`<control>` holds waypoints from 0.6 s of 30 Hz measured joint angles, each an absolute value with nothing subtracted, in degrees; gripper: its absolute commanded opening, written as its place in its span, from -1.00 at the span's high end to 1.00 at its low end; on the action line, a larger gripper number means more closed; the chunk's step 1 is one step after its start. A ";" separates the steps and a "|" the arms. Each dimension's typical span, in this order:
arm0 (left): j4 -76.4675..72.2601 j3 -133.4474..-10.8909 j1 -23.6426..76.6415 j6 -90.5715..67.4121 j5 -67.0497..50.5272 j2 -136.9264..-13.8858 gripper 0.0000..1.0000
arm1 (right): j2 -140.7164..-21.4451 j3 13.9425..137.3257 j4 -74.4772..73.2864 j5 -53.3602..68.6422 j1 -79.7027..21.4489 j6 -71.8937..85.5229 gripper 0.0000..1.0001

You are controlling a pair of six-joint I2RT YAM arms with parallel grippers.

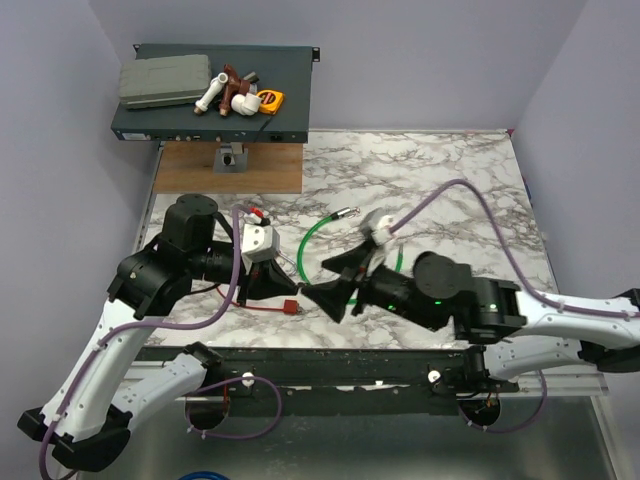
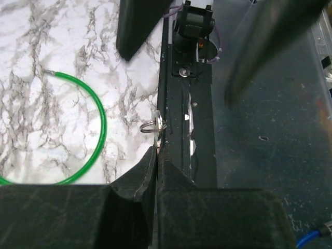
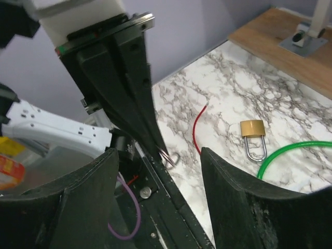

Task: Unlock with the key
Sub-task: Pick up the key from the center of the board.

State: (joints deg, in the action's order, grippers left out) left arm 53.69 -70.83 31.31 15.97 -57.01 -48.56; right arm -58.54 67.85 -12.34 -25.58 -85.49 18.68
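Above the tabletop's (image 2: 62,119) near edge, the left gripper (image 2: 157,151) clamps the key (image 2: 155,125), apparently by its blade, ring end toward the right gripper (image 3: 160,153), jaws released and flanking it.

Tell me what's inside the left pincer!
The left pincer is shut on the key, its ring sticking out. The pinched part is hidden between the fingers.

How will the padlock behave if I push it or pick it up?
The padlock lies flat on the marble table, so it will probably slide rather than tip or roll. Its brass body looks solid, likely heavy for its size. The shackle appears closed, so it should stay rigid.
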 measured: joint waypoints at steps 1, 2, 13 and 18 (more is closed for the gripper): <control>53.82 -70.83 31.46 15.42 -56.86 -48.84 1.00 | -60.82 69.54 -12.64 -24.29 -85.49 17.23 -0.30; 53.93 -70.83 31.57 15.09 -56.73 -48.99 1.00 | -63.37 70.78 -12.80 -23.00 -85.49 15.86 -0.28; 55.86 -70.83 31.86 13.82 -56.25 -47.37 1.00 | -67.90 72.03 -16.64 -17.39 -85.49 9.10 -0.03; 56.29 -70.81 32.03 13.89 -56.27 -47.03 1.00 | -66.54 72.05 -16.64 -16.93 -85.49 8.51 0.27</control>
